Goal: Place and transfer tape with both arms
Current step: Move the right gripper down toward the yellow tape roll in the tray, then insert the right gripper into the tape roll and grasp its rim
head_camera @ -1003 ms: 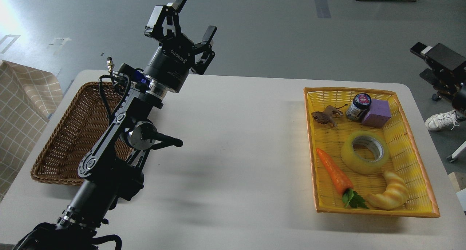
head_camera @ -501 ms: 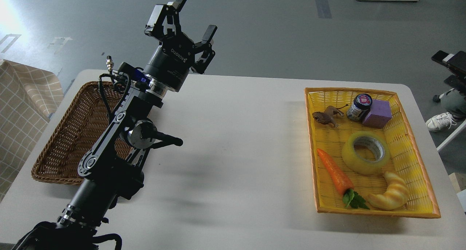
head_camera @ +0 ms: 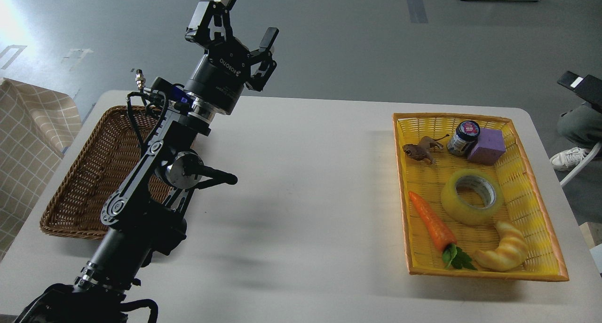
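Left arm coming up from near-left corner, rising over table (head_camera: 305, 196) toward far side. Left gripper (head_camera: 248, 13) at its top, pointed up and away, fingers (head_camera: 268, 38) spread wide apart, nothing betw. them. Right gripper partly visible at right edge of view.

Two baskets. Brown wicker basket (head_camera: 80, 191) at left, partly behind arm. Yellow basket (head_camera: 541, 210) at right, well apart from gripper.

Six items in yellow basket, near to far: one croissant (head_camera: 505, 253) at near edge; one carrot (head_camera: 431, 222) w/ green leaves, left of it; one tape (head_camera: 471, 197) mid-basket; then one toy animal (head_camera: 420, 150), one small jar (head_camera: 463, 137) and one purple block (head_camera: 487, 145) along far end.

Tape: wide roll, translucent yellow, grey-white inner core, lying flat w/ hole facing up. Just beyond croissant, right of carrot, clear of block and jar.
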Robot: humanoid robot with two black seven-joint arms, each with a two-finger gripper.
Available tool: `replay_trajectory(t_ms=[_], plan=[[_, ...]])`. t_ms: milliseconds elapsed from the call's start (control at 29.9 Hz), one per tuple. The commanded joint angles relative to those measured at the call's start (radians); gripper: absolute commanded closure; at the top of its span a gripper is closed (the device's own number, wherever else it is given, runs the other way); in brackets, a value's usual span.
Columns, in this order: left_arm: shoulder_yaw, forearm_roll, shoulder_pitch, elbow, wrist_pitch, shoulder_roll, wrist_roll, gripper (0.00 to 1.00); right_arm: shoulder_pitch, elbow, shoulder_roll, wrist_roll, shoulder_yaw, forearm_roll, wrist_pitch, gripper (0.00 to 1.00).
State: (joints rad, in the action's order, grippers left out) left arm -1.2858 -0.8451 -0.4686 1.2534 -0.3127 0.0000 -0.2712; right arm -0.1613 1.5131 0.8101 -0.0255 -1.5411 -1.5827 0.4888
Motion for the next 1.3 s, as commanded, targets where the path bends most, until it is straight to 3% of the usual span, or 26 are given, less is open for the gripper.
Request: replay_trajectory(t_ms=[0, 201, 434, 902, 1270], plan=[[-0.001, 0.001, 0.001, 0.020, -0.005, 0.000, 0.000, 0.02, 0.006, 0.032, 0.000, 0.001, 0.012, -0.108, 0.000, 0.00], [-0.001, 0.001, 0.004, 0.032, -0.002, 0.002, 0.000, 0.02, -0.004, 0.061, -0.009, 0.001, 0.157, -0.327, 0.000, 0.00], [-0.001, 0.003, 0.016, 0.053, -0.014, 0.003, 0.000, 0.02, 0.011, 0.050, -0.190, -0.001, 0.190, -0.542, 0.000, 0.00], [-0.001, 0.017, 0.015, 0.052, -0.017, 0.029, -0.002, 0.02, 0.046, -0.076, -0.221, -0.005, 0.193, -0.563, 0.000, 0.00], [-0.001, 0.014, 0.013, 0.050, -0.016, 0.021, -0.002, 0.02, 0.042, -0.077, -0.224, -0.001, 0.217, -0.565, 0.000, 0.01]])
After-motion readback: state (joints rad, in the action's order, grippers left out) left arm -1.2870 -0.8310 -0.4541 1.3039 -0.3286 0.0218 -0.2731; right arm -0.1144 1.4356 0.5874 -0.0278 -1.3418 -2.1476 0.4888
